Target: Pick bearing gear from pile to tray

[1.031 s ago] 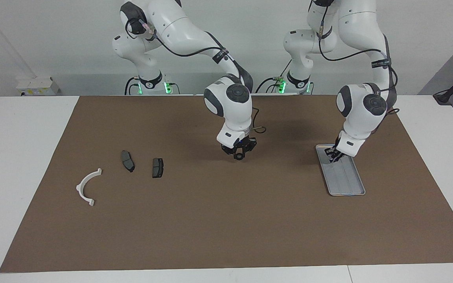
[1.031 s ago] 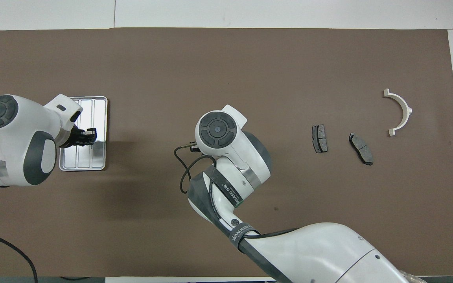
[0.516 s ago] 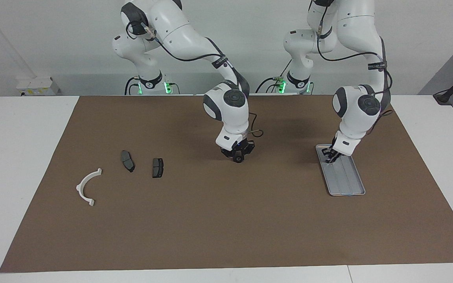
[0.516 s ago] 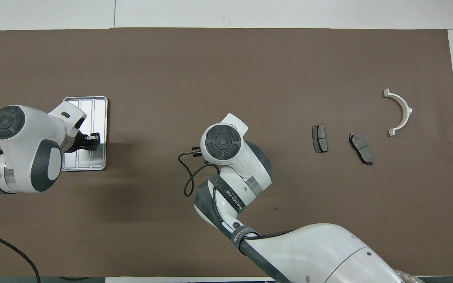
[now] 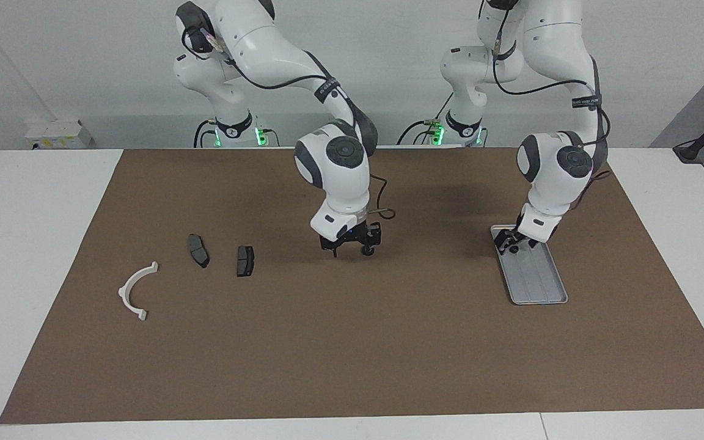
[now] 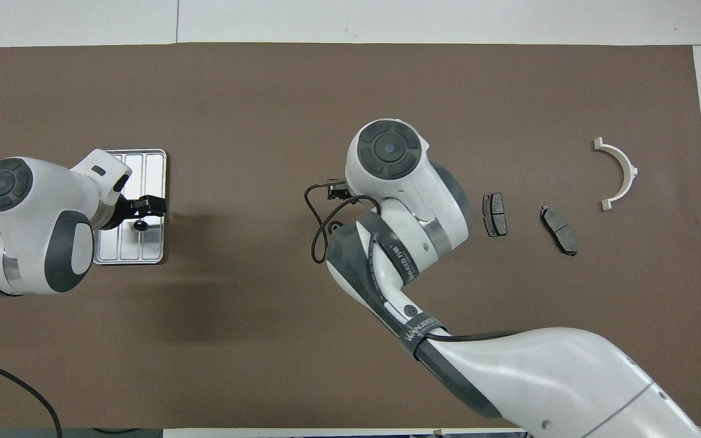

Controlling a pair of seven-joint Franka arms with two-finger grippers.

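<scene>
The left pincer (image 5: 509, 242) is being held open and empty over the tray (image 5: 541, 287), at the end nearer the robots. A small black round piece (image 6: 139, 225) is lying loose on the tray beneath it and is being put at risk of a knock from the fingers as they lift. The right pincer (image 5: 354, 243) is being held open low over the mat (image 5: 388, 342), mid-desk. Another round piece (image 5: 366, 249) is sitting by one finger; contact cannot be told. It is well apart from the tray.

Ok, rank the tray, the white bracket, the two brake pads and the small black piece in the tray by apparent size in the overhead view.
1. Tray
2. White semicircular bracket
3. The two brake pads: too alike to rank
4. Small black round piece, lying in the tray
</scene>
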